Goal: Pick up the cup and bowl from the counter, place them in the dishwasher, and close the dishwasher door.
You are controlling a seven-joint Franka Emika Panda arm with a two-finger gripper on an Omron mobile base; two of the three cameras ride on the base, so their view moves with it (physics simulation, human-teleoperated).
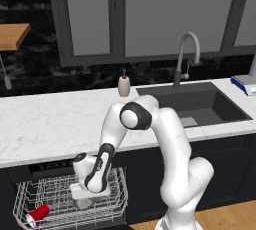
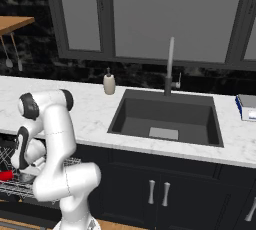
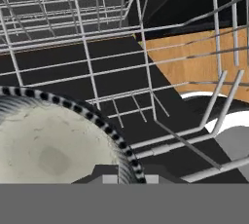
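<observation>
Bowl (image 3: 44, 145) sits down in the dishwasher rack (image 1: 30, 194), directly under the end effector (image 1: 85, 196); hand view shows its speckled pale inside and striped rim close against the lens. Cup (image 1: 39, 214) lies on its side in the same rack, near the front left corner, apart from the bowl.

End effector: jaws hidden by the wrist in both base views, tips barely visible in the hand view. Cannot tell whether it grips the bowl rim or has let go.

Handling, as judged: bowl looks ceramic, stiff, light, thin-walled, likely slick. The rim is the only sensible hold, one finger inside and one outside. It could rock or slide on the wires when released.

Around: upright rack tines (image 3: 146, 62) crowd the wrist, a snag risk on the way up. Dishwasher door (image 3: 194, 62) is dropped open below the rack. On the bench (image 1: 50, 124): soap bottle (image 1: 124, 85), sink (image 1: 200, 104), faucet (image 1: 186, 54), all well clear of the work
</observation>
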